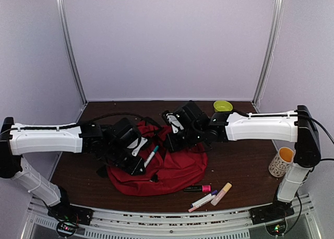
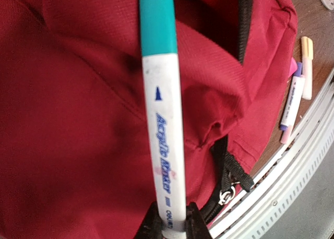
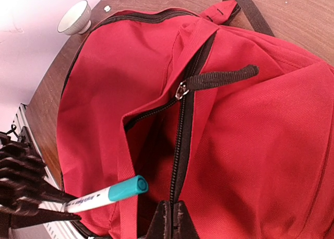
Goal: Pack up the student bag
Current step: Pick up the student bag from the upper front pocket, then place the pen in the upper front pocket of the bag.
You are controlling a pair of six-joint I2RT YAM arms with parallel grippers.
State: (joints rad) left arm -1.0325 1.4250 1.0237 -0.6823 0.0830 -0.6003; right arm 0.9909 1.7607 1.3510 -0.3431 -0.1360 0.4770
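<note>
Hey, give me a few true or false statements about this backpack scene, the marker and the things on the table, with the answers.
1. The left pincer holds a teal-capped marker. True.
2. The marker is already inside the student bag. False: it is over the bag, outside the opening, held in the pincer.
3. The bag's zipper is closed. False: it is undone and the opening gapes.
4. Loose pens lie on the table beside the bag. True.
5. The green bowl stands by the arm bases. False: it stands at the table's far edge.
</note>
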